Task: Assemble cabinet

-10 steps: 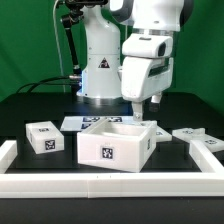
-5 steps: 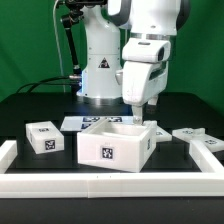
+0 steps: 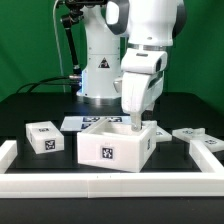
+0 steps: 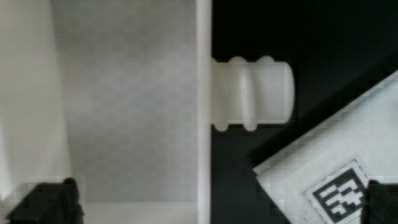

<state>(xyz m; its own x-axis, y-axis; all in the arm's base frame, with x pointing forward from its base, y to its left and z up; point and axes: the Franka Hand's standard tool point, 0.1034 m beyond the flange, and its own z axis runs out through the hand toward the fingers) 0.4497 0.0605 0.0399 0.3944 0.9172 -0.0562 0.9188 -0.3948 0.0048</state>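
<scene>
The cabinet frame point(image 3: 115, 145), a white open-topped box with a tag on its front, stands at the table's middle. My gripper point(image 3: 133, 122) reaches down over the frame's far wall. In the wrist view my gripper point(image 4: 199, 215) shows both black fingertips point(image 4: 45, 203) at the picture's bottom corners, set wide. The frame fills the left half of that view, its wall running down the middle, with a ribbed white peg point(image 4: 254, 92) sticking out of it. A small tagged block point(image 3: 43, 137) lies at the exterior view's left. Tagged flat panels point(image 3: 190, 134) lie at its right.
The marker board point(image 3: 85, 123) lies behind the frame near the robot's base. A long white border rail point(image 3: 110, 185) runs along the table's front and up both sides. A tagged panel corner point(image 4: 338, 180) shows beside the frame in the wrist view.
The arm has tilted and shifted slightly toward the exterior view's left, lowering the gripper onto the frame's far wall. The frame and loose parts have not moved.
</scene>
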